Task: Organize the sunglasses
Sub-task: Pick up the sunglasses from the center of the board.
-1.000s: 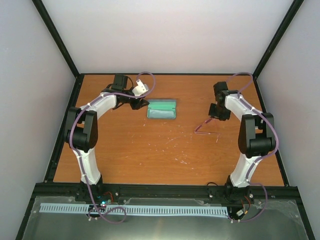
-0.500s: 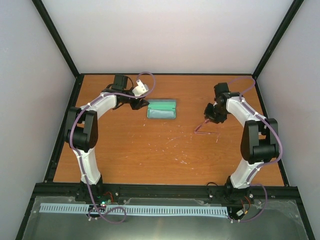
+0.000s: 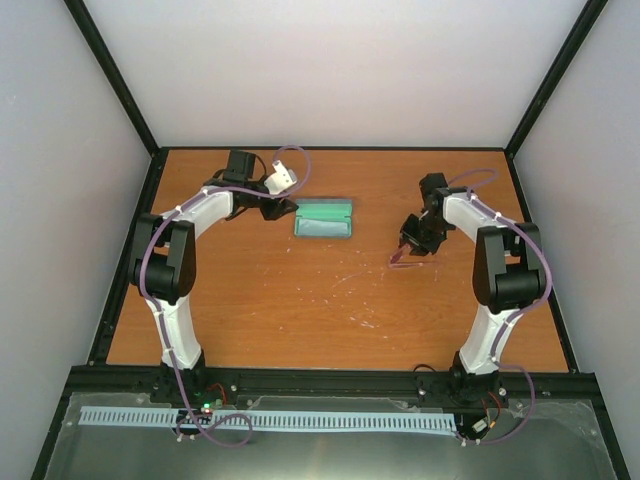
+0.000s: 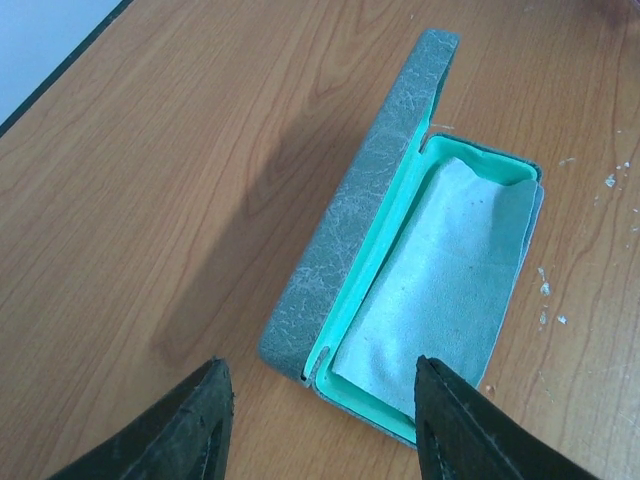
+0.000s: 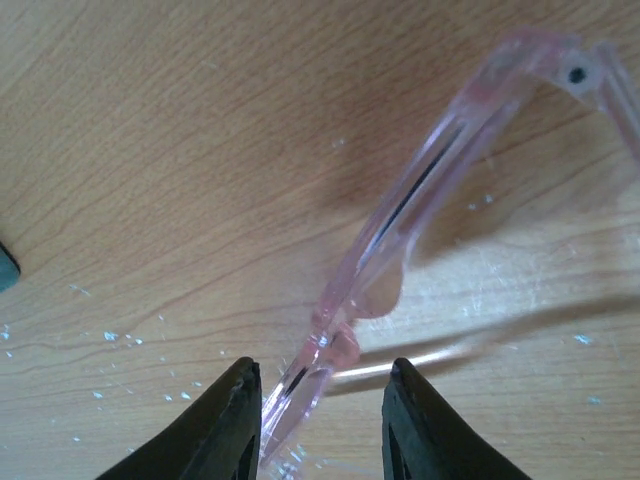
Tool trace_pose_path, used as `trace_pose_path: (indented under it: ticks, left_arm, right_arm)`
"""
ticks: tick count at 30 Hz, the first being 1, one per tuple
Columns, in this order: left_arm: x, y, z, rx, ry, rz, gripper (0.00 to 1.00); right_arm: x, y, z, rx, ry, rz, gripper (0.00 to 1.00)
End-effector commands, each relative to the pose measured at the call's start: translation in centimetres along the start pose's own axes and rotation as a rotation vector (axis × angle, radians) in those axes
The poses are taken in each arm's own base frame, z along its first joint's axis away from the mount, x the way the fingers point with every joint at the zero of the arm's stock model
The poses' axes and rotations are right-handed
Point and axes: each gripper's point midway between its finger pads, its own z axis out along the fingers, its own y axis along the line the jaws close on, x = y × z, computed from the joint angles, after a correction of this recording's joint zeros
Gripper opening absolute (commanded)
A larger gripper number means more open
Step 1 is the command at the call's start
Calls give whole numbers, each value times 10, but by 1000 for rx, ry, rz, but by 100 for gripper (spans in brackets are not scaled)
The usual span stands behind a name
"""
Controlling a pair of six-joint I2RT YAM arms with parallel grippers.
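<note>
The sunglasses [image 3: 398,260] have a thin pink translucent frame and lie on the table right of centre. In the right wrist view their front [image 5: 400,240] runs between my fingers, close to the left finger [image 5: 225,425]. My right gripper [image 5: 320,420] is open around the frame near its nose bridge and does not grip it; in the top view it [image 3: 412,243] sits over the sunglasses. The blue-grey case [image 3: 324,218] lies open, with a pale blue cloth [image 4: 440,280] inside. My left gripper [image 4: 320,420] is open and empty just short of the case's near end.
The brown table [image 3: 300,300] carries small white specks near the sunglasses. Black frame rails [image 3: 130,260] edge the table, with white walls behind. The case lid [image 4: 370,220] stands up at the back of its tray.
My right gripper has moved left and down onto the sunglasses, from beside their right end to straddling the frame. The left arm has not moved.
</note>
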Motion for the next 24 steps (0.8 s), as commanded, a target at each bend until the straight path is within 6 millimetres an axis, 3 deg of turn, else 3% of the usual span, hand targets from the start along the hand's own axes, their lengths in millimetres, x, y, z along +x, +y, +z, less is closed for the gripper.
trace_pose_path:
  ticks: [1,9,13,19,24]
  left_arm:
    - [-1,3,-1,-1,-27,4,51]
    - [6,9,-5,-11,-31,-18,51]
    - [5,12,-5,-14,-36,-17,51]
    - [0,12,-5,-7,-52,-19,51]
    - [-7,6,-4,17,-61,-16,51]
  right_arm:
    - [-6,2,10,0,6,53,32]
    - [-5,-5,23,32,40,54,30]
    - [-9,0,17,15,15,39,30]
    - [-9,2,17,15,22,25,6]
    - [-8,11,8,-31,7,6,3]
